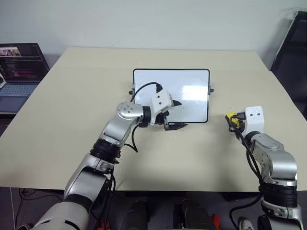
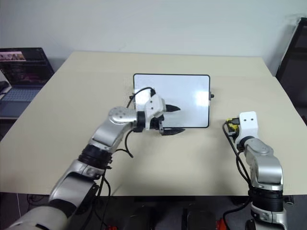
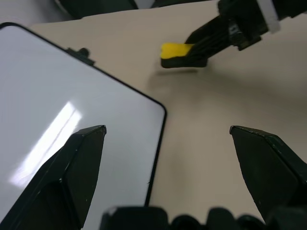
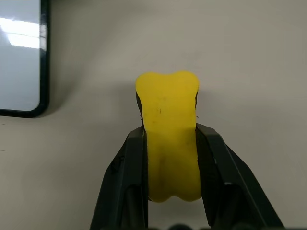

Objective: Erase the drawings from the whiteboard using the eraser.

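Beige table [image 1: 72, 105] fills most of what I see, with a pale wall behind it and 1 laptop [image 1: 19, 72] beyond its left edge. I count 1 whiteboard [image 1: 192, 84] lying flat near the middle of the table, with bare surface on all 4 sides of it and the widest free room toward the near edge and the left. I cannot make out any drawings on its white face.

My left gripper [image 1: 173, 115] hangs over the near edge of the whiteboard, pointing to the right; its 2 fingers stand wide apart and hold nothing.

My right gripper [image 1: 231, 118] is to the right of the board, clearly apart from its frame. Its jaws are clamped on the 1 yellow eraser [image 4: 168, 124], which is low over bare table, not over the board.
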Available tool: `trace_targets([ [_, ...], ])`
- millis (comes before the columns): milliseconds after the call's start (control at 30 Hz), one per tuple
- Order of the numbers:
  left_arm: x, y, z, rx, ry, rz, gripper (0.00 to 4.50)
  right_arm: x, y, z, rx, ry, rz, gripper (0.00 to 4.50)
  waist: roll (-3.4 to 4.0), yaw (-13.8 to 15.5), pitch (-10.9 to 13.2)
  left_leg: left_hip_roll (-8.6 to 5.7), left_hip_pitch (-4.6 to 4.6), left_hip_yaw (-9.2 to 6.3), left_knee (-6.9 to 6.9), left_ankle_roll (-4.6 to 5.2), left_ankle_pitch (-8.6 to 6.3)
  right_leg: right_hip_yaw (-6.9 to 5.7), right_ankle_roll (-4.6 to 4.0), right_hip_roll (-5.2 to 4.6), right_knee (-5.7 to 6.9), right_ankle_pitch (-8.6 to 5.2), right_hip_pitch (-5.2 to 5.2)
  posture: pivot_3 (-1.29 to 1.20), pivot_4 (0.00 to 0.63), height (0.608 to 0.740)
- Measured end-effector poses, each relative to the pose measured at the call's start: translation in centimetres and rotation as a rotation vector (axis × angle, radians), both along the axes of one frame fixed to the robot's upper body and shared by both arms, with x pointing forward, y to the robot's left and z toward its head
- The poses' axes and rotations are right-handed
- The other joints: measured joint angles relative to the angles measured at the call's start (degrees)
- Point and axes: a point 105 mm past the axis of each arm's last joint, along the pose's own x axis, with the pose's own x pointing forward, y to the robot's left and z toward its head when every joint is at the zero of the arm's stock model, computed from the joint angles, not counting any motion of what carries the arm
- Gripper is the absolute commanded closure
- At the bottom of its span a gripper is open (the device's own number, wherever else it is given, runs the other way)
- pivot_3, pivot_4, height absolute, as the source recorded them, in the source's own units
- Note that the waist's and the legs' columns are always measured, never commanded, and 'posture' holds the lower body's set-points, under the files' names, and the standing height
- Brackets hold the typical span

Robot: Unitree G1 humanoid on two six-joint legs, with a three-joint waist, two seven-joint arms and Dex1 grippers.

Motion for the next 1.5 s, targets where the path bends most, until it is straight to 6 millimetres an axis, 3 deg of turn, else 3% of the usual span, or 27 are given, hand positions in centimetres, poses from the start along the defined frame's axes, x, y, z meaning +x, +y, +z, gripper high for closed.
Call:
trace_targets([
  [500,-0.8,-1.8,-0.1,0.008,-0.053,-0.127,0.0,-0.3,-0.8,-1.0,0.011,0.033,-0.044,3.5,0.0,0.0,0.0,0.01,0.01,0.0,0.02,0.0,0.0,0.01,0.0,0.04,0.03,0.0,0.01,0.0,0.15,0.74],
  [867,-1.0,-2.5,-0.1,0.0,-0.061,-0.145,0.0,-0.5,-1.2,-1.1,0.06,0.031,-0.073,0.03,0.0,0.0,0.0,0.01,0.02,0.0,0.02,0.0,0.0,0.01,0.0,0.05,0.04,0.0,0.01,0.0,0.15,0.74],
  [1067,-0.2,-2.2,0.3,-0.038,-0.081,-0.078,0.0,-0.4,-1.0,-0.4,0.094,-0.014,-0.067,0.03,0.01,-0.1,0.0,0.03,0.02,0.0,0.02,0.0,0.0,0.02,0.01,0.06,0.05,0.0,0.01,0.0,0.15,0.74],
  [1200,0.7,-0.3,0.1,-0.099,-0.048,0.061,0.0,-0.3,-0.1,2.0,0.084,-0.137,-0.032,0.03,0.02,-0.4,0.0,0.06,0.04,-0.01,0.01,0.0,0.0,0.02,0.01,0.06,0.06,0.0,0.01,0.0,0.15,0.74],
  [1367,0.9,4.5,-1.2,-0.196,0.023,0.344,0.0,-0.8,0.9,3.7,0.044,-0.269,0.012,0.03,0.02,-0.6,0.0,0.07,0.02,-0.09,0.03,0.0,0.0,0.08,0.01,0.03,0.06,0.0,0.01,0.0,0.15,0.74],
  [1500,0.6,7.7,0.2,-0.336,-0.021,0.607,0.0,-1.3,2.7,4.1,0.01,-0.368,0.082,0.03,0.02,-0.3,0.0,0.06,0.02,-0.12,0.05,0.0,0.0,0.15,0.01,-0.03,0.05,0.0,0.05,0.0,0.15,0.74],
])
